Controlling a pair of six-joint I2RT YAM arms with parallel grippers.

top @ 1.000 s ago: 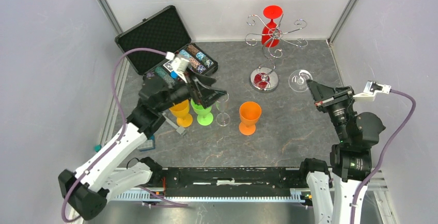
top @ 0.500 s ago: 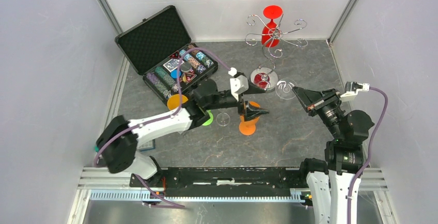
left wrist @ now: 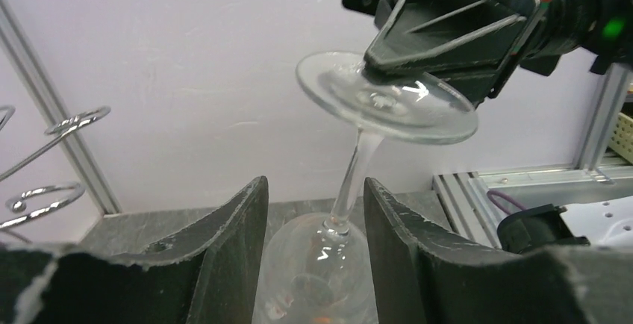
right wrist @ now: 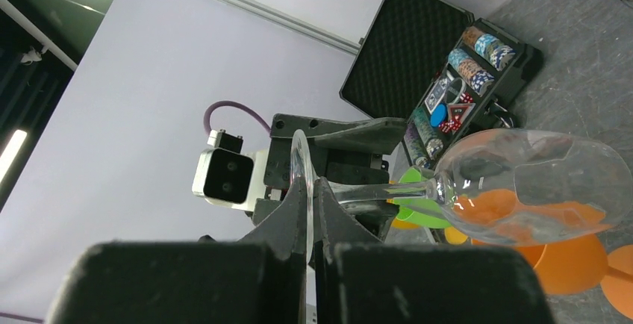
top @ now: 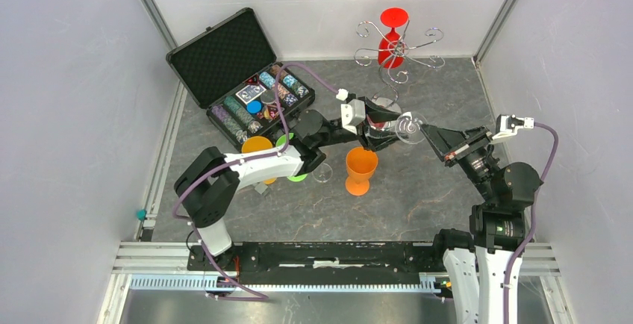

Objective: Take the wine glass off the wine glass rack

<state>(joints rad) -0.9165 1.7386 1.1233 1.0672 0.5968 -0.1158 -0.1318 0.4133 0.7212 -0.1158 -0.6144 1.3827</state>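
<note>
The chrome wine glass rack (top: 398, 49) stands at the back, with a red glass (top: 391, 40) hanging on it. Its curled arms show in the left wrist view (left wrist: 45, 160). My right gripper (top: 427, 131) is shut on the foot rim of a clear wine glass (top: 407, 125), held in the air in front of the rack and hanging upside down, slightly tilted. In the right wrist view, the gripper (right wrist: 309, 189) pinches the foot and the bowl (right wrist: 534, 189) points right. My left gripper (left wrist: 313, 212) is open, its fingers on either side of the stem and bowl (left wrist: 317, 264).
An open black case (top: 224, 55) of poker chips lies at the back left. An orange goblet (top: 360, 169), a green one (top: 296, 167), a yellow-orange one (top: 257, 148) and a small clear glass (top: 322, 173) stand mid-table under the left arm. The walls are close on both sides.
My left arm has swung right from the coloured goblets to the clear glass, and its fingers now straddle the stem. My right gripper has carried the glass a little to the left.
</note>
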